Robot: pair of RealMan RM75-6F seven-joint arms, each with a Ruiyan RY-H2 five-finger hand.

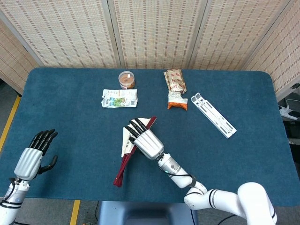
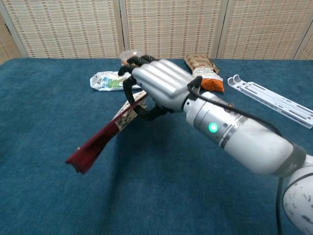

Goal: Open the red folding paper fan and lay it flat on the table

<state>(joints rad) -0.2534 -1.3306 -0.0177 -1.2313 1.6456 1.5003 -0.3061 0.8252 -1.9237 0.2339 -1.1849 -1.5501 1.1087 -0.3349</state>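
The red folding paper fan [image 1: 124, 155] [image 2: 105, 135] is nearly folded together and lifted off the table, its dark red ribs pointing down-left and its white leaf under the fingers. My right hand [image 1: 144, 140] [image 2: 157, 84] grips it around the upper part. The fan's far tip sticks out beyond the hand in the head view; the chest view hides it. My left hand [image 1: 33, 156] hovers open at the table's near left corner, fingers apart, holding nothing; the chest view does not show it.
At the back of the blue table [image 1: 70, 108] stand a round tub [image 1: 126, 79], a crumpled white packet [image 1: 120, 98] [image 2: 113, 80], an orange snack bag [image 1: 176, 89] [image 2: 203, 68] and a white plastic rack [image 1: 213, 115] [image 2: 271, 99] to the right.
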